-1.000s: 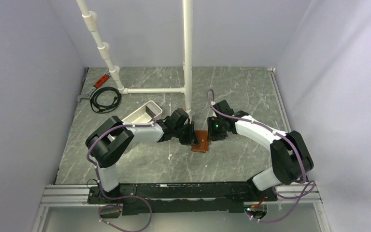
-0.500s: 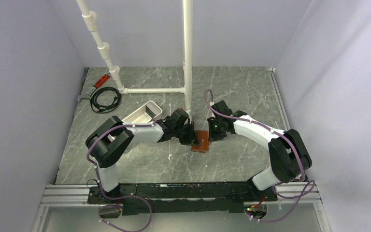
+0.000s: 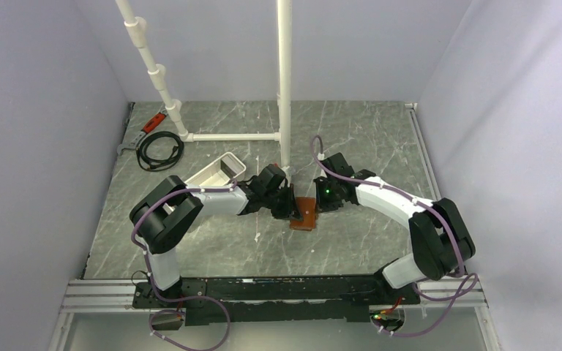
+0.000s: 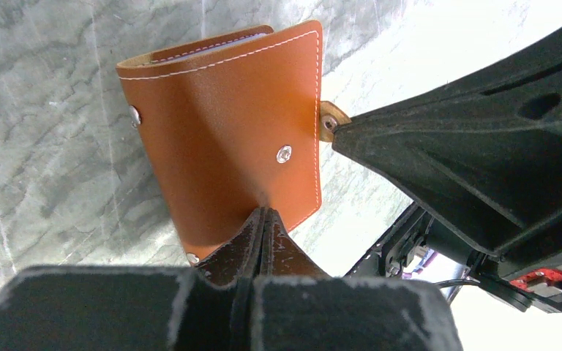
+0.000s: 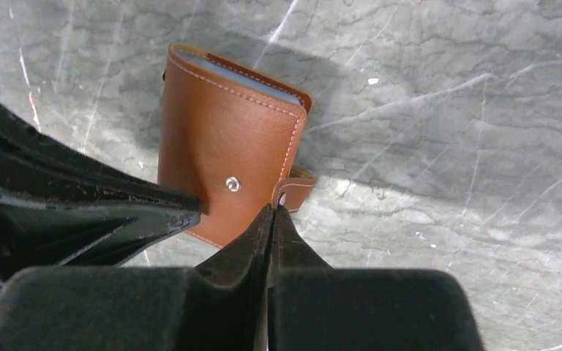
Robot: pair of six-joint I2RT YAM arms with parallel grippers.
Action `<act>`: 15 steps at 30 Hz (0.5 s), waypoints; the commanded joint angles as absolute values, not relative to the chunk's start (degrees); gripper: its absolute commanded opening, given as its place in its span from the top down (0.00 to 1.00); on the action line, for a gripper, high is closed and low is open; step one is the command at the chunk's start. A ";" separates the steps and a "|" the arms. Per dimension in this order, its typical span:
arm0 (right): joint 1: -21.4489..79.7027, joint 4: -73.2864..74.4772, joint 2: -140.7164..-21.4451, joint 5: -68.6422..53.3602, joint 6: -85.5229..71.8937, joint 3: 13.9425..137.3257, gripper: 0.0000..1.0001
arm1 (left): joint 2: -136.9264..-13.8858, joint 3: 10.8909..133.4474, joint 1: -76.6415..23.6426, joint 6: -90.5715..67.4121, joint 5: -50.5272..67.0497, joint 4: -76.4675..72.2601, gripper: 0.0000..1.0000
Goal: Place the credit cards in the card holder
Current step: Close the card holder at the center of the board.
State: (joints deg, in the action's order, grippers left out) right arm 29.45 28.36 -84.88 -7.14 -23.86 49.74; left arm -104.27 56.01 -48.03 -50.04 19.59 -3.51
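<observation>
The card holder [image 3: 305,213], folded closed, sits midway between the left and right edges of the table [image 3: 351,139], slightly nearer the near edge. The left gripper [image 4: 263,213] has its jaws pressed together, their tips pressing on the cover's face. The right gripper [image 5: 274,208], jaws likewise together, nips the strap tab [image 5: 295,184]. A light blue card [image 5: 241,75] edge shows inside the fold, so the cards appear loaded. Fastening seems next. The left should steady the cover while the right draws the strap squarely onto the stud [image 5: 231,184]. Since a second ago the holder has not moved, and the right arm has shifted only slightly.
</observation>
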 commanded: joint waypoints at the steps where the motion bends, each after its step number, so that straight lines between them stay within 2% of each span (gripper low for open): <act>1: 29.44 21.84 -80.37 -11.17 -22.67 46.99 1.00 | -105.72 56.96 -48.93 -48.09 17.57 -0.09 1.00; 15: 26.30 11.74 -80.08 -23.78 -22.67 40.74 1.00 | -105.96 57.94 -48.89 -48.74 17.68 1.66 1.00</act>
State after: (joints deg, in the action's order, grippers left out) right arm 27.40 17.76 -80.36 -17.02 -22.26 41.93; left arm -104.49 57.25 -48.23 -50.06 19.07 -1.23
